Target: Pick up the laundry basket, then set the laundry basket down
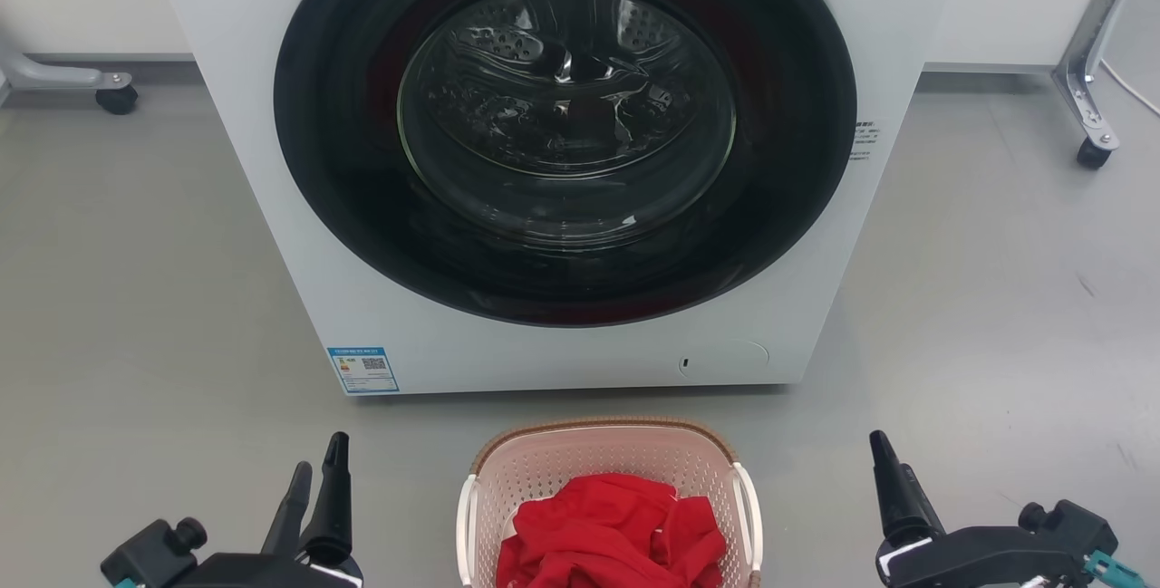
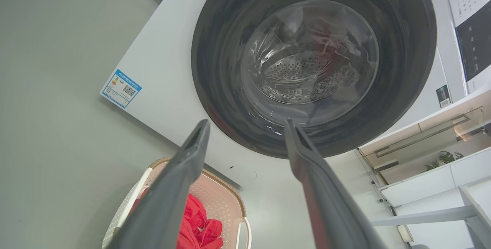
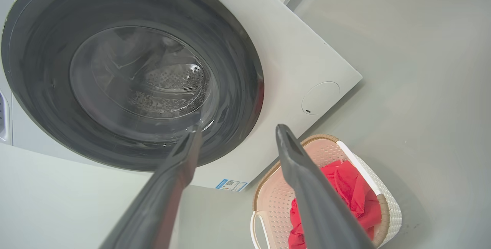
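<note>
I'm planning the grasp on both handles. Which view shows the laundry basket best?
The head view: the laundry basket sits unobstructed, both white handles visible, only its near end cropped. Each wrist view shows it partly behind a dark finger and cut by the bottom edge.

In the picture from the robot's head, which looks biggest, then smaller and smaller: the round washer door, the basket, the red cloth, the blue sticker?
1. round washer door
2. laundry basket, though the bottom edge cuts it off
3. red cloth, lying inside it
4. blue sticker
</note>
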